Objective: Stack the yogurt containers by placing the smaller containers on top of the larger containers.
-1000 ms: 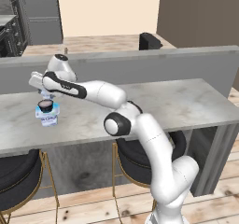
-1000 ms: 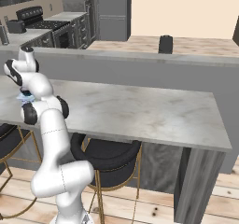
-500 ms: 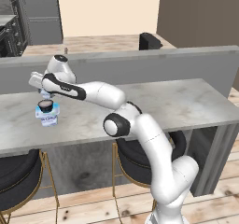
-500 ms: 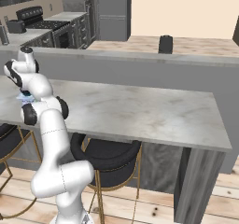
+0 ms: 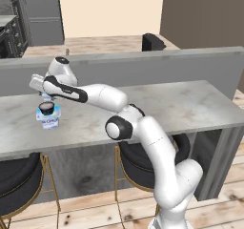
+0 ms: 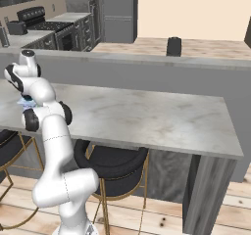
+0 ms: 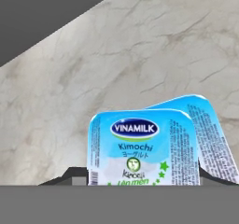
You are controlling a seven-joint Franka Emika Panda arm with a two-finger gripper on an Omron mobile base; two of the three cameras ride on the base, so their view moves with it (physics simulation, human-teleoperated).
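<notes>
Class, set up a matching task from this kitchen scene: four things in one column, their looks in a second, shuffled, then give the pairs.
Things:
1. yogurt tub
2. bar stool
3. counter
4. fridge

Looks:
A. black seat, gold legs
B. pale blue and white
C. tall, steel grey
D. marbled grey top

Pairs: 1-B, 2-A, 3-D, 4-C

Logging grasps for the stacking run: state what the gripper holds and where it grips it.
The gripper holds the tiny pale-blue pack, clamped across its two opposite sides, low near the fingertips; the contact spots themselves are hidden.
</notes>
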